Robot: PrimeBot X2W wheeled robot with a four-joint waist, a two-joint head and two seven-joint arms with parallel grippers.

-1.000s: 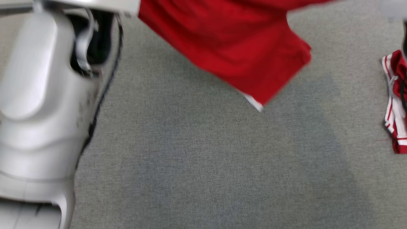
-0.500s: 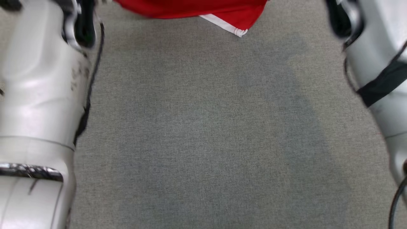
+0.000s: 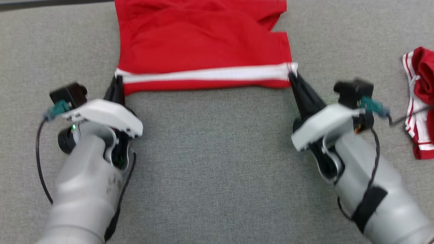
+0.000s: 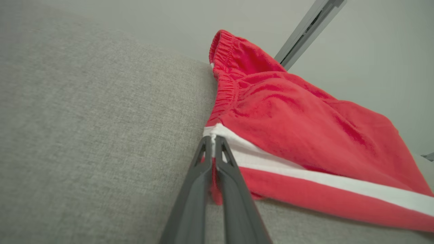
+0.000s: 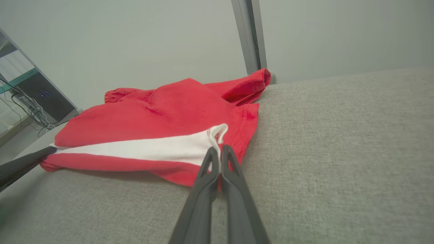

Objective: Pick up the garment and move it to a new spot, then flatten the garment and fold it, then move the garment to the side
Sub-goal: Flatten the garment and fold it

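- The garment (image 3: 203, 44), a pair of red shorts with a white stripe, lay spread on the grey fabric surface (image 3: 210, 152) in the upper middle of the head view, its top running past the frame's upper edge.
- The white stripe (image 3: 206, 73) ran left to right across the shorts' near edge, with a narrow red band below it.
- The left gripper (image 3: 118, 79), at the middle left of the head view, was closed on the left end of that stripe. In the left wrist view its two dark fingers sat pinched together with the cloth between them.
- The right gripper (image 3: 292, 75), at the middle right, was clamped on the stripe's right end. The right wrist view showed a small loop of white cloth standing up just past its tips.
- Between the two grips the striped edge was drawn out straight and looked taut.
- The elastic waistband (image 4: 225, 67) showed gathered at the upper middle of the left wrist view.
- A second red-and-white garment (image 3: 418, 101) lay bunched at the right edge of the head view, well apart from the shorts.
- A grey metal post (image 5: 251, 37) rose behind the shorts in the right wrist view.
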